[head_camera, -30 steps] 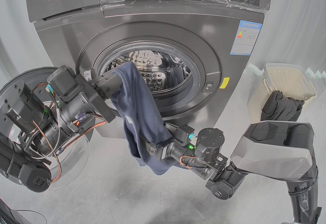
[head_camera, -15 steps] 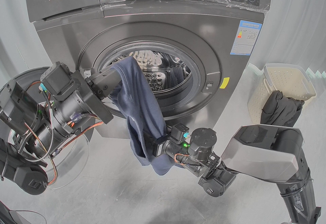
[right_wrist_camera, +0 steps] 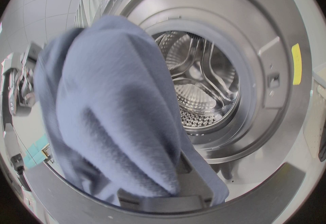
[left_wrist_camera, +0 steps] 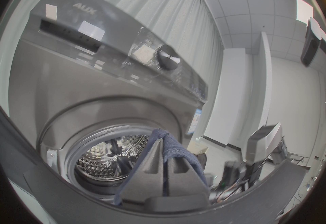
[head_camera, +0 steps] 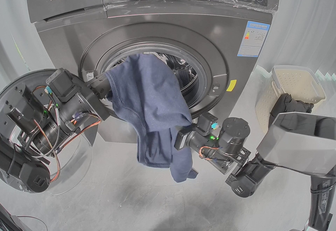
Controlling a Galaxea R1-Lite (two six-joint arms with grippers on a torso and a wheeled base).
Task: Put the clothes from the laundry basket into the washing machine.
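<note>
A dark blue garment (head_camera: 150, 102) hangs stretched across the open mouth of the grey washing machine (head_camera: 224, 49). My left gripper (head_camera: 105, 83) is shut on its upper corner at the left rim of the opening; the left wrist view shows the cloth (left_wrist_camera: 176, 146) pinched in the left gripper (left_wrist_camera: 164, 145). My right gripper (head_camera: 179, 134) holds the garment's lower part below the opening's right side, its fingertips buried in cloth (right_wrist_camera: 112, 105). The steel drum (right_wrist_camera: 200, 92) lies just behind. A cream laundry basket (head_camera: 301, 83) at the right holds dark clothes (head_camera: 288, 109).
The round machine door (head_camera: 35, 76) stands swung open at the left, behind my left arm. The basket sits on the grey floor (head_camera: 122, 203) close to the machine's right side. Pale curtains hang behind the machine.
My right gripper has risen and moved right while open, and has just closed on the garment's lower part. The left gripper has drawn back slightly to the left, still holding.
</note>
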